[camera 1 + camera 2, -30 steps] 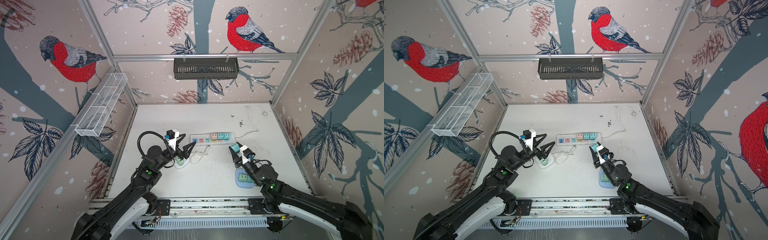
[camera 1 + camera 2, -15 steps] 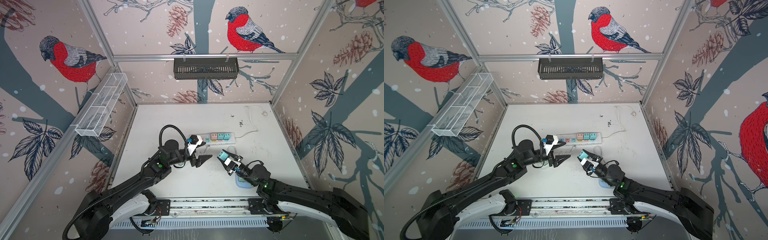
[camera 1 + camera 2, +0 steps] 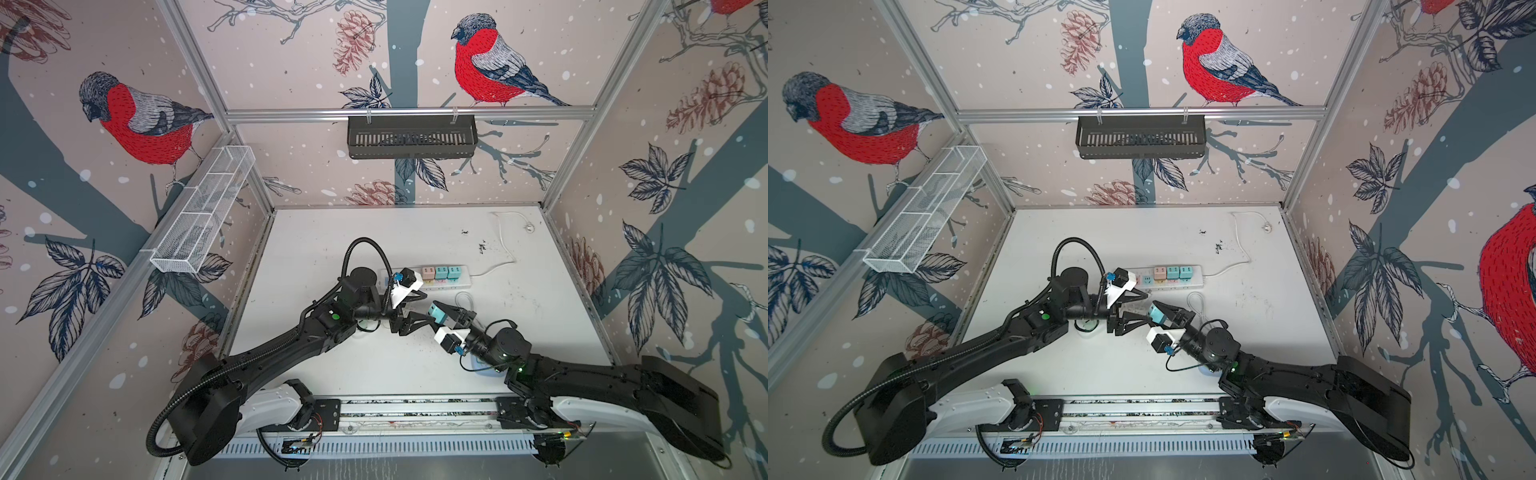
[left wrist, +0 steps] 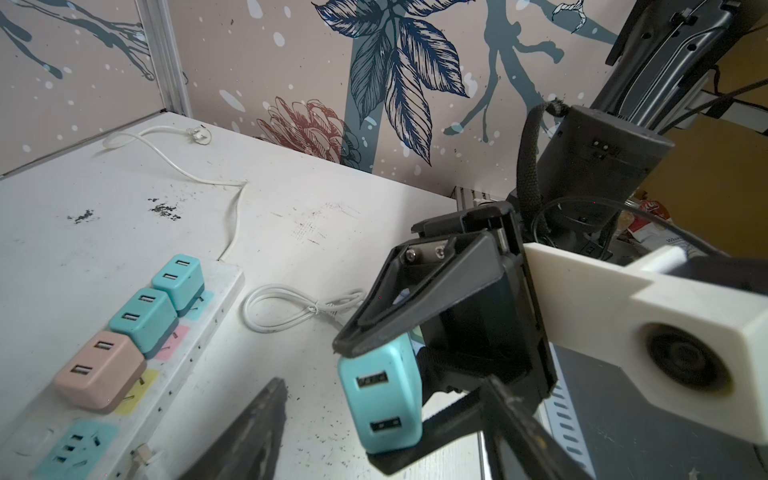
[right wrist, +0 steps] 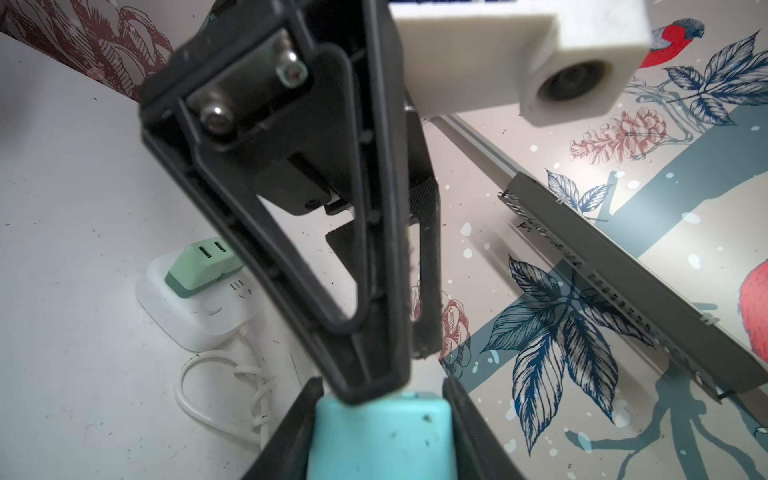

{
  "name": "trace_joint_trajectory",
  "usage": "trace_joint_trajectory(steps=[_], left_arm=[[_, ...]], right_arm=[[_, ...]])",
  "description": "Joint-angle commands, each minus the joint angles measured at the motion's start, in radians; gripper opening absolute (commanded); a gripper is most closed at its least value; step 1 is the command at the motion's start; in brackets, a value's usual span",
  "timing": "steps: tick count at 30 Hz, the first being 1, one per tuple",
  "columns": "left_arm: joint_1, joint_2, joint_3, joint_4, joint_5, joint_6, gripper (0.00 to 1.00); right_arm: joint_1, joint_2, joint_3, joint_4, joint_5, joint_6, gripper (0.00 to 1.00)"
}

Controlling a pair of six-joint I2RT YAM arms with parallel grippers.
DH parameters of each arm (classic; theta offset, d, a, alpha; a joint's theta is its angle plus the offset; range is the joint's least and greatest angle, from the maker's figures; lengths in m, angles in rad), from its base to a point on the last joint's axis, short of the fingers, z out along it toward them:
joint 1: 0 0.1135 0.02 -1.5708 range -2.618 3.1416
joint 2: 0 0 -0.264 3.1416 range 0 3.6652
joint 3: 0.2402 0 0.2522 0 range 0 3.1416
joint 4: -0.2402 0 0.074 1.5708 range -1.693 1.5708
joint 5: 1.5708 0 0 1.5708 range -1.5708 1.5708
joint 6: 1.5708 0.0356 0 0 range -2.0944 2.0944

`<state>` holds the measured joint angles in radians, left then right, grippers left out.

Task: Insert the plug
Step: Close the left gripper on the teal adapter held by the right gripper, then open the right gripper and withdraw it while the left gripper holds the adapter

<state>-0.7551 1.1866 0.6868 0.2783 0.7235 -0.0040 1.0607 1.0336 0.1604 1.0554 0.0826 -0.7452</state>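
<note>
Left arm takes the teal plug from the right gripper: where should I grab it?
Take the teal plug by its two bare flat sides at the USB-port end, coming head-on at that face. The right gripper clamps the other two faces; the open left gripper lines up with the free ones.

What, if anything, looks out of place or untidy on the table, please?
Dark specks are strewn over the white table beyond the power strip, like spilled grit. The strip's own cord end lies loose near the far right corner.

No lettering can be read (the print on distant packaging (image 4: pixel 648 235) blurs).
</note>
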Motion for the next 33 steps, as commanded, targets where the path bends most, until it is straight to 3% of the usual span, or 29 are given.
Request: trace_joint_trajectory(steps=[1,11,15,23,28,30,33], left_arm=[[-0.003,0.005,0.009,-0.014,0.048,0.001,0.74],[-0.012,0.005,0.022,-0.019,0.054,0.003,0.73],[-0.015,0.02,0.029,-0.025,0.065,0.004,0.67],[-0.017,0.061,0.055,-0.038,0.086,0.021,0.39],[-0.02,0.084,0.071,-0.039,0.098,0.024,0.12],[-0.021,0.086,0.067,-0.039,0.093,0.031,0.04],[-0.02,0.08,0.061,-0.036,0.052,0.036,0.0]], right_arm=[[-0.002,0.002,0.011,0.078,-0.024,-0.071,0.02],[0.001,0.033,0.027,0.097,-0.094,-0.122,0.02],[0.003,0.041,0.027,0.112,-0.099,-0.118,0.02],[0.008,0.058,0.027,0.127,-0.098,-0.126,0.02],[0.011,0.062,0.026,0.123,-0.095,-0.116,0.03],[0.011,0.063,0.021,0.129,-0.088,-0.104,0.1],[0.011,0.06,0.015,0.135,-0.071,-0.087,0.38]])
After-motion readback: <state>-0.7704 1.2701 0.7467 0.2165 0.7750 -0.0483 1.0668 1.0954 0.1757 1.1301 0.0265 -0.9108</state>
